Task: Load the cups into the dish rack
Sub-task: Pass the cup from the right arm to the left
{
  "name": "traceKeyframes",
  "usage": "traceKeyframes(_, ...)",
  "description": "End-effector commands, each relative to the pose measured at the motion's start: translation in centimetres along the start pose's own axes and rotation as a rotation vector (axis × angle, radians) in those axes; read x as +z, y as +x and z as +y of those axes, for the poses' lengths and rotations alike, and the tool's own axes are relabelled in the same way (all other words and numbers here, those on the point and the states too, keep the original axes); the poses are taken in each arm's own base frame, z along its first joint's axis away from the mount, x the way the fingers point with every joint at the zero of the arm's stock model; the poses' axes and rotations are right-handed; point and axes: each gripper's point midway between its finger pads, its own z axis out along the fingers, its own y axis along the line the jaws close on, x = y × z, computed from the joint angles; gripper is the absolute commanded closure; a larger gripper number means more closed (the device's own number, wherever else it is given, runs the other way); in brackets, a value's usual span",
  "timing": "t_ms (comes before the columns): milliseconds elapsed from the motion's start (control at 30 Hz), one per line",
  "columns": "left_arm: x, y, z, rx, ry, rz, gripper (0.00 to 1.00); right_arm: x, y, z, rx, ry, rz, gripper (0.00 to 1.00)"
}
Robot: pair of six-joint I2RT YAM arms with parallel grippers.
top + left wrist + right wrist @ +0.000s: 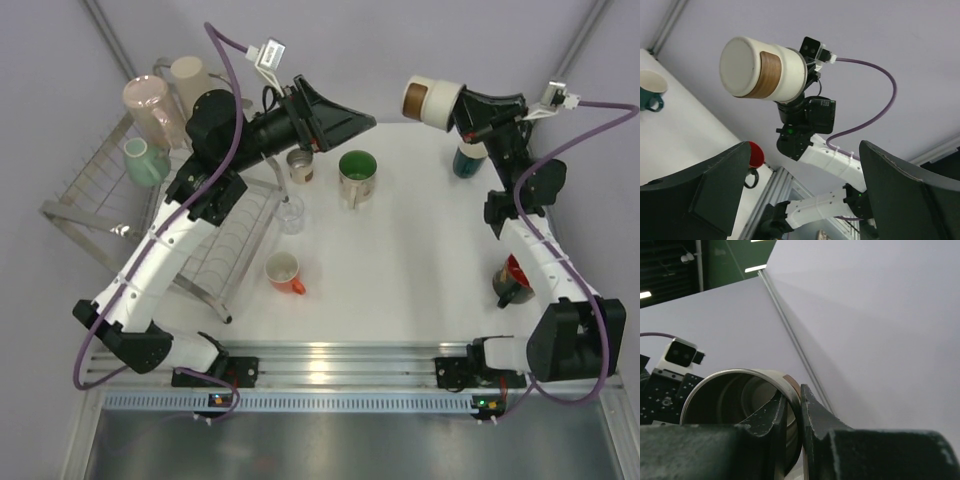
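Observation:
My right gripper (pixel 452 104) is shut on a white cup with a brown band (pixel 428 98) and holds it in the air on its side, over the table's far right. In the right wrist view one finger is inside the cup (pixel 735 395) and one outside, pinching its wall at the gripper (pixel 799 407). My left gripper (pixel 360 122) is open and empty, pointing at that cup from the left with a gap between them. The left wrist view shows the cup (pixel 762 70) bottom-on, above its spread fingers (pixel 705 190). The dish rack (pixel 95 205) at the left holds pink (pixel 150 105), beige (pixel 190 72) and pale green (pixel 145 160) cups.
On the table stand a steel cup (pixel 300 165), a green-inside cup (pixel 357 175), a clear glass (pixel 290 213), an orange-handled white cup (pixel 285 272), a dark teal cup (pixel 468 160) and a red-inside dark mug (pixel 512 280) by the right arm.

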Motion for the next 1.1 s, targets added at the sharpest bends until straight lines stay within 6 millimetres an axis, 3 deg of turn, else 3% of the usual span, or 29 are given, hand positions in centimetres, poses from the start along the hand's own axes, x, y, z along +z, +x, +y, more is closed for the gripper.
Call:
traceKeyframes(0,-0.3,-1.2,-4.3,-0.036,0.204,-0.035,0.05,-0.1,-1.9,6.7,0.007,-0.203,-0.050,1.00)
traceKeyframes(100,-0.1,-0.8,-4.0,-0.063,0.214,-0.029,0.04,-0.2,-2.1,8.5,0.024,-0.246,-0.055,1.00)
traceKeyframes(400,-0.1,0.0,-3.7,-0.102,0.244,-0.022,0.02,0.4,-1.0,10.6,0.053,-0.278,-0.052,1.00)
traceKeyframes(1067,-0.3,-0.4,-4.4,-0.163,0.292,-0.046,0.02,1.1,0.8,12.1,0.057,-0.302,-0.048,1.00)
